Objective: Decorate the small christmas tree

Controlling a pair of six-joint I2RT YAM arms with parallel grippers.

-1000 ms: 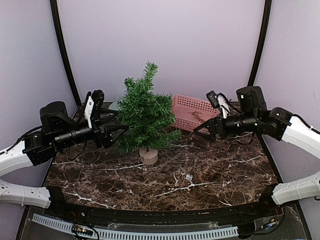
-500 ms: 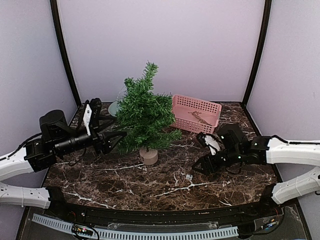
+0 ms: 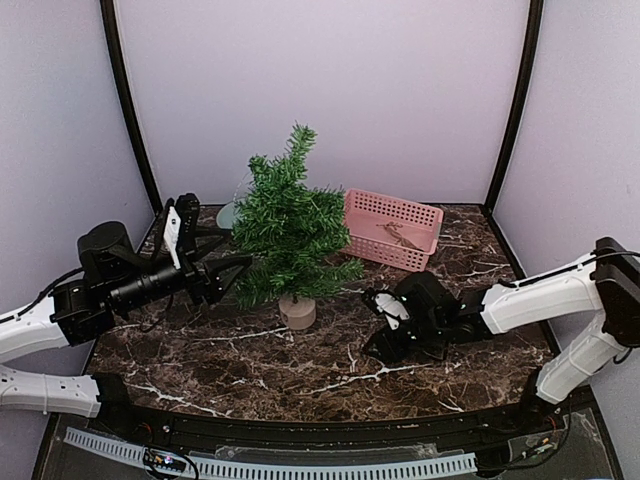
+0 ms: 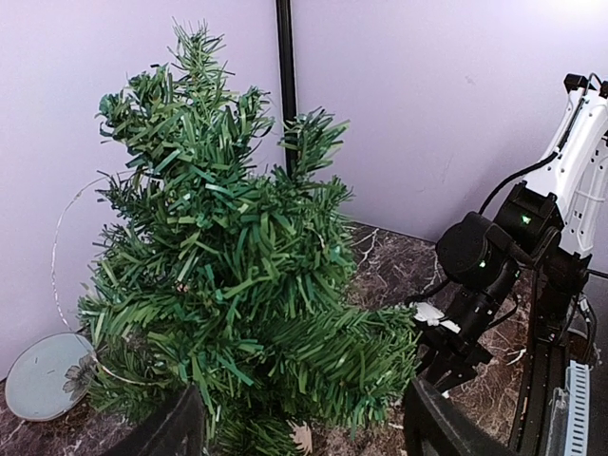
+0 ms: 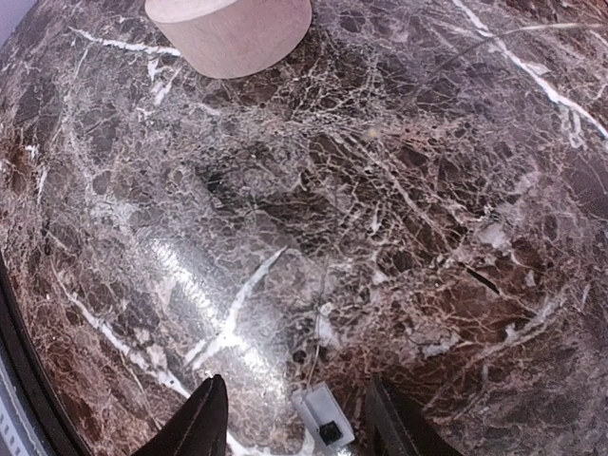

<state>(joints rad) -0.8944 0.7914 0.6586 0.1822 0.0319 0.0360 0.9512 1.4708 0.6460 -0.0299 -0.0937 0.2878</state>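
The small christmas tree [image 3: 290, 225] stands upright on its tan base [image 3: 297, 312], left of the table's middle. A thin wire [image 4: 59, 237] loops along the tree's left side. My left gripper [image 3: 228, 250] is open at the tree's left flank, and the lower branches [image 4: 313, 351] lie between its fingers [image 4: 176, 427]. My right gripper [image 3: 385, 335] hangs low over the marble, in front and to the right of the base [image 5: 228, 33]. It is open, with a small white box [image 5: 323, 418] on a thin wire lying on the table between its fingers [image 5: 201, 418], apart from both.
A pink basket [image 3: 392, 228] with a brown ornament [image 3: 392, 236] inside stands behind the tree at the right. A pale round disc [image 4: 43, 375] lies at the back left. Dark frame poles [image 3: 515, 100] rise at both back corners.
My right arm has come down from beside the basket to the table in front of the tree, and its jaws have narrowed around the small box. The left arm has barely shifted.
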